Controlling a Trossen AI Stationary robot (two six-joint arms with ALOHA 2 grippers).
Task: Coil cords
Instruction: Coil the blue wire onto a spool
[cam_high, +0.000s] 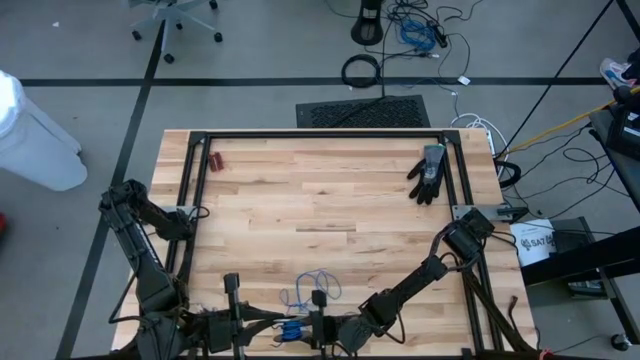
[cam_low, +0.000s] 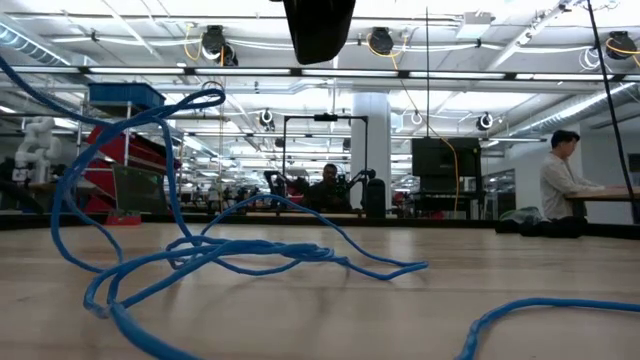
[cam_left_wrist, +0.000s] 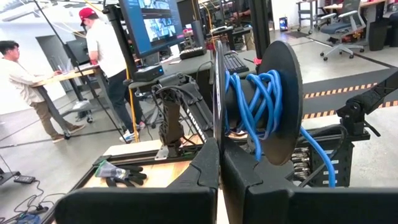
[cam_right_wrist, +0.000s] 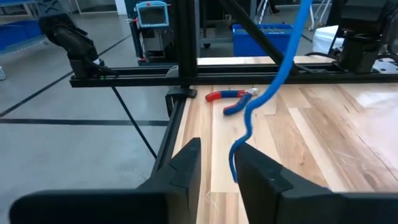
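Cord: I see the thin blue cable (cam_high: 312, 287) lying in loose loops on the pale wooden table (cam_high: 330, 200), at the near edge between my two arms. Part of it is already wound on a black spool (cam_left_wrist: 273, 102).

Left claw: my left gripper (cam_left_wrist: 219, 163) has its dark fingers pressed together, clamped on the spool's thin front flange. The spool stands on edge just ahead of the fingers, its axle running across them.

Right claw: my right gripper (cam_right_wrist: 216, 163) is partly open. A free run of cable hangs down into the gap between the fingers, and I can't tell whether either pad touches it. I judge nothing is gripped yet.

Key relation: the strand passes through the right claw's gap, rising up and away from it, so its long axis runs lengthwise out from the fingers. The right arm is clearly the nearer one to the loose cable.

Next move, my guess: close the right fingers on that strand and feed it toward the spool.

Elsewhere: red-handled pliers (cam_right_wrist: 233, 95) and a black glove (cam_high: 429, 172) lie well apart from the cable.
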